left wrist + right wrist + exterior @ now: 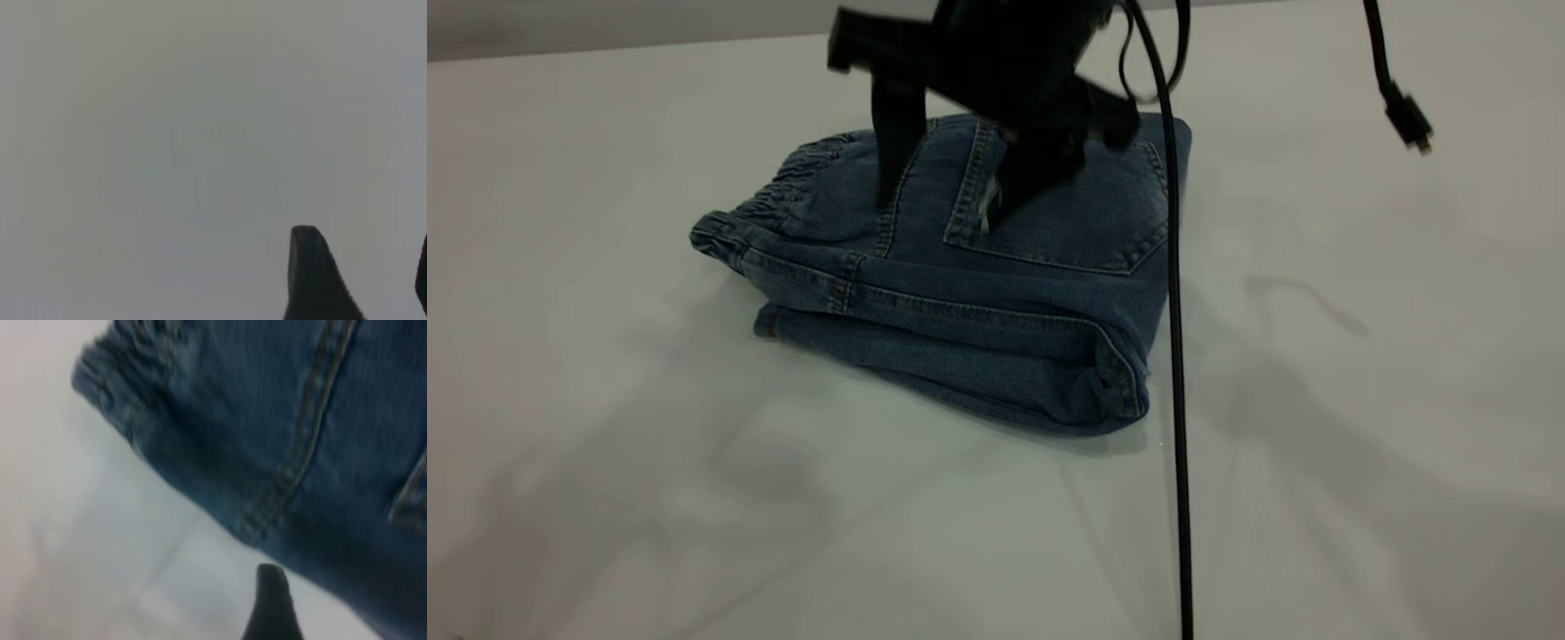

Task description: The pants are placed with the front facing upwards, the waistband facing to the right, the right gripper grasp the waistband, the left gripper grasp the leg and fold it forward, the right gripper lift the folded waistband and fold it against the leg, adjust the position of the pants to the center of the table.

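Lying folded, pants (996, 293) w/ waistband (783, 191) leftward.

My right gripper (947, 200) hangs over the folded pants (960, 276), fingers spread apart, their tips still above the denim beside the patch pocket (1063, 213). The gathered waistband (783, 200) lies at the bundle's left end. The bundle rests on the table (605, 444). A black cable (1176, 400) drops past its right edge.

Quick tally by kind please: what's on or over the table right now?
Denim pants, folded: 1
Claws over the pants: 1, the right claw
Hanging black cables: 2
Table: 1
Total: 5
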